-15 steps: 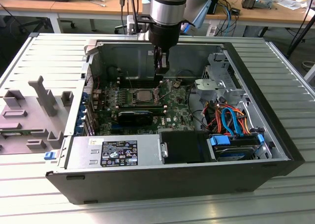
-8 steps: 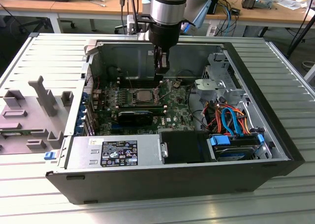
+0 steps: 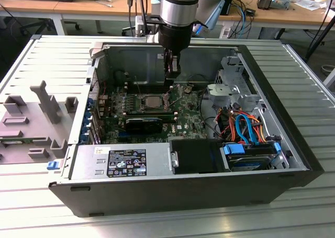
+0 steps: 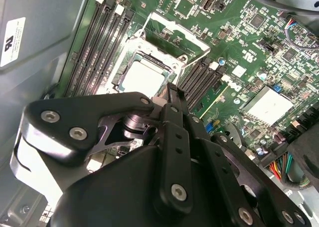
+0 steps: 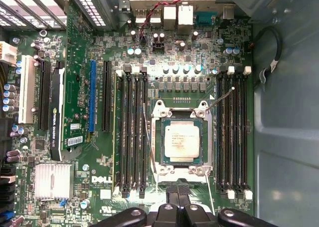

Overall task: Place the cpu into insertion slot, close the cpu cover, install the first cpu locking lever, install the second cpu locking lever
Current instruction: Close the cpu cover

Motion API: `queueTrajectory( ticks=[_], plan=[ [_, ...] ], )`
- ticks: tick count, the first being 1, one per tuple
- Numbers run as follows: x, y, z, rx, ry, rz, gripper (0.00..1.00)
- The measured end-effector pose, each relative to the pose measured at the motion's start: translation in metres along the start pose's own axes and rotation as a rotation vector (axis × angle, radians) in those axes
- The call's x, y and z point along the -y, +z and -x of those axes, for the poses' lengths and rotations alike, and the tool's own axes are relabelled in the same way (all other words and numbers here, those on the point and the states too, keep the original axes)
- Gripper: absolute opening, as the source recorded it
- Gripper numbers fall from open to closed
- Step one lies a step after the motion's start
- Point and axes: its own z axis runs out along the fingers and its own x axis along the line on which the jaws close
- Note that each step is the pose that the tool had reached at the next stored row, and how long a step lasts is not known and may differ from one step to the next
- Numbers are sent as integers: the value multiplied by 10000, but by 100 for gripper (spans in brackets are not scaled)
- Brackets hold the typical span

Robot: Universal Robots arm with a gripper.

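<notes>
1. Cpu [image 5: 181,141] lies flat in the insertion slot [image 5: 161,137], silver top up. Judged light, stiff, thin and fragile underneath, so hold it by the edges only.
2. The cpu cover [image 4: 180,31] stands open at one side of the slot. It looks like thin sheet metal on a hinge, best pushed at its free edge.
3. The locking levers [image 5: 222,98] are unlatched and angled away. Thin wire, probably springy.
4. The end effector [image 5: 178,188] is clenched and empty, just beside the slot, toward the exterior view's right.
5. Around it are the green motherboard [image 5: 102,157] and the computer case [image 3: 157,193] on the worktop [image 3: 42,55].
</notes>
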Motion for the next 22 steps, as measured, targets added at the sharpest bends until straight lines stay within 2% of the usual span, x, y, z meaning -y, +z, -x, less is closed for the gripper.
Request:
queueTrajectory(
  ticks=[22],
  plan=[
    [161,-4,-2,1,1,-1,11]
  ],
)
